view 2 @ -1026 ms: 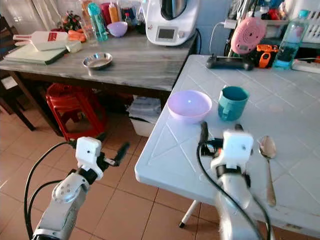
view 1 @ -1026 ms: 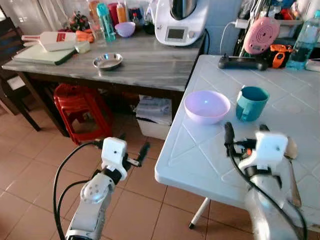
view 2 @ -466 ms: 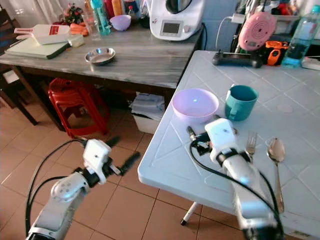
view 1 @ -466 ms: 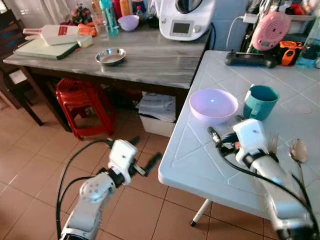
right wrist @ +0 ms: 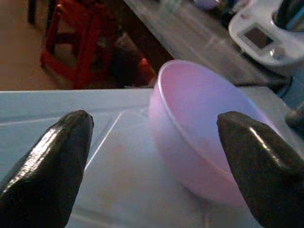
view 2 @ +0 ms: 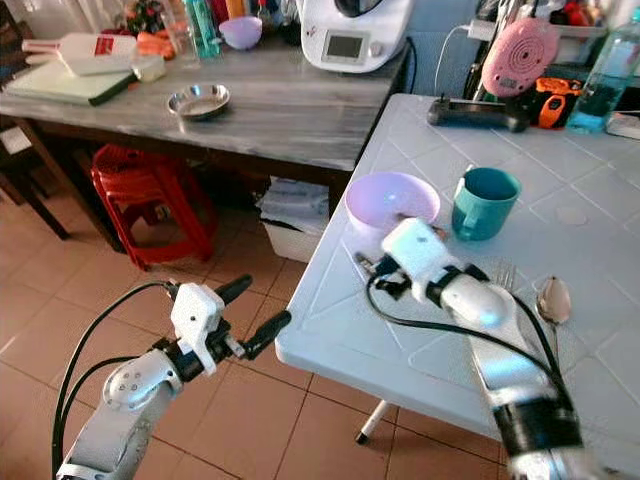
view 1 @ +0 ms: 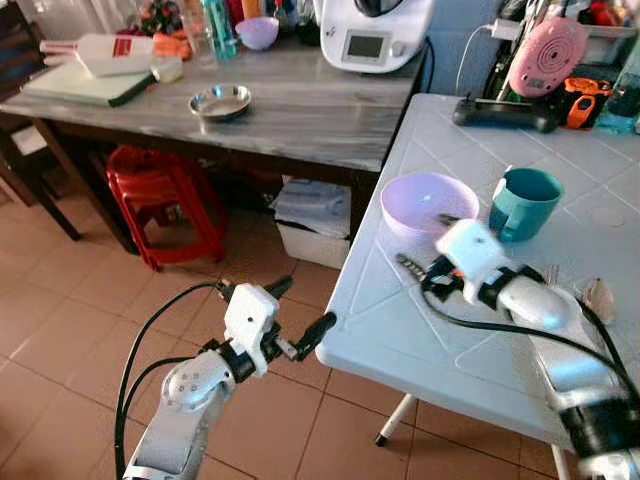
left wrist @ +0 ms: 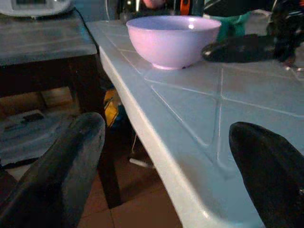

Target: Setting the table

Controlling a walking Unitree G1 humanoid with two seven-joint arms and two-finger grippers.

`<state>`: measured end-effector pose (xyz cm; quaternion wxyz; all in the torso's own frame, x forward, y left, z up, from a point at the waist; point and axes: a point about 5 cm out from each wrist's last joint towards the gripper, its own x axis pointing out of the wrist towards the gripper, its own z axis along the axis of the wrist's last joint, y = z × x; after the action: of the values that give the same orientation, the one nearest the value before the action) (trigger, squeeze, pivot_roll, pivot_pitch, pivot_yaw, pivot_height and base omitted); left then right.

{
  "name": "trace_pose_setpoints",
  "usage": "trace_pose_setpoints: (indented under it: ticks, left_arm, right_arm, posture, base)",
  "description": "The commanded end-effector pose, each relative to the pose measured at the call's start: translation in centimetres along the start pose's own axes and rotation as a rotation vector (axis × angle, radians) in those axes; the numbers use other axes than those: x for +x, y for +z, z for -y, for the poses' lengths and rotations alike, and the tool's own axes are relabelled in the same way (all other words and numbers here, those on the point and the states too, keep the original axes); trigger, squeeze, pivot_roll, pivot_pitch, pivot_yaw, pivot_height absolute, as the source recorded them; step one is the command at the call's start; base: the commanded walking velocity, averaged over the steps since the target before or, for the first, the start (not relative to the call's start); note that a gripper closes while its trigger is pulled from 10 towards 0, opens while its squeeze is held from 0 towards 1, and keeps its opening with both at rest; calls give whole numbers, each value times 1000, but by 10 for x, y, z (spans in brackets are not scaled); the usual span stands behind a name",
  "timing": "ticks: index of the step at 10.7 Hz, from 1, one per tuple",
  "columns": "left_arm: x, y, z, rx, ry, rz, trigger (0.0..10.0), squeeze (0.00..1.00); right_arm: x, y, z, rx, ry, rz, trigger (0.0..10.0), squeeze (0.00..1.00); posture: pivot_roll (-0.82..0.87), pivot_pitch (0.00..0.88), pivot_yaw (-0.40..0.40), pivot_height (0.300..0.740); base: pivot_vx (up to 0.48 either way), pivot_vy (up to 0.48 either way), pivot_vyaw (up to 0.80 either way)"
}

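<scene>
Hidden or cut off: the fork point(view 2: 503, 272) and the spoon point(view 2: 552, 298) lie on the white table point(view 2: 400, 330) behind the right arm, and only the fork's tines and the spoon's bowl show; the spoon is blurred in the left eye view.
Right pincer point(view 1: 425, 242): it hangs low over the white table just beside the lilac bowl point(view 2: 391, 199), fingers spread apart, one reaching in over the bowl's near rim, the other low over the table top on the side toward the table's left edge; it grips nothing.
Right wrist view: the bowl point(right wrist: 204, 142) sits between the two black fingertips point(right wrist: 52, 166), its right side partly hidden by the right fingertip.
Left pincer point(view 2: 258, 312): it is held off the white table's left edge, above the tiled floor point(view 1: 60, 330), fingers apart and empty.
Left wrist view: the table's left edge runs between the fingertips point(left wrist: 66, 161), with the bowl point(left wrist: 173, 40) farther along.
Task things: the lilac bowl stands near the white table's left edge, the teal mug point(view 2: 483, 202) just beside it toward the table's middle, apart from it.
Around: a grey table point(view 1: 300, 110) stands along the wall with a steel dish point(view 1: 220, 101), a cutting board point(view 1: 80, 85) and a white kitchen machine point(view 1: 375, 35); a red stool point(view 1: 155, 195) is under it.
Far edge of the white table: a black controller point(view 2: 478, 112), a pink gadget point(view 2: 518, 55) and a water bottle point(view 2: 608, 65).
</scene>
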<state>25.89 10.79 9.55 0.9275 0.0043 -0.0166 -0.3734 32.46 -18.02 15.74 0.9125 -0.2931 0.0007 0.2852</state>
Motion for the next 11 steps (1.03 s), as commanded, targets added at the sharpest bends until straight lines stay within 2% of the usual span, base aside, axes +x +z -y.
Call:
trace_pose_setpoints:
  ticks: [1, 2, 4, 6, 7, 8, 9, 10, 11]
  left_arm:
    - [-1, 3, -2, 6, 0, 1, 10000, 0]
    - [2, 5, -1, 9, 3, 13, 10000, 0]
    - [5, 4, -1, 8, 3, 12, 10000, 0]
    - [7, 6, -1, 5, -4, 19, 10000, 0]
    - [10, 11, 2, -13, -26, 54, 10000, 0]
    - [10, 14, 4, -22, -42, 75, 10000, 0]
    - [10, 14, 4, -16, -39, 70, 10000, 0]
    - [8, 13, 4, -18, -35, 67, 10000, 0]
    - [7, 13, 4, -19, -35, 65, 10000, 0]
  right_arm:
    - [2, 2, 2, -28, 29, 1, 10000, 0]
    - [6, -2, 7, -42, 56, -35, 10000, 0]
    - [15, -9, 21, -129, 104, -114, 10000, 0]
    - [19, -12, 30, -158, 105, -147, 10000, 0]
    - [21, -17, 34, -206, 109, -174, 9882, 0]
    - [24, -22, 35, -261, 134, -192, 3451, 0]
    - [25, -25, 33, -290, 153, -205, 3725, 0]
    - [26, -32, 32, -309, 166, -228, 1882, 0]
    - [25, -34, 31, -324, 174, -233, 1137, 0]
  posture:
    - [71, 99, 50, 740]
    - [71, 98, 48, 740]
    - [60, 100, 51, 740]
    - [63, 100, 51, 740]
    - [68, 101, 48, 740]
    - [74, 102, 46, 740]
    - [80, 105, 44, 740]
    - [87, 105, 42, 740]
    - [90, 105, 40, 740]
  base:
    - [0, 0, 0]
    - [0, 0, 0]
    - [0, 0, 0]
    - [0, 0, 0]
    - [0, 0, 0]
    - [0, 0, 0]
    - [0, 0, 0]
    - [0, 0, 0]
    - [0, 0, 0]
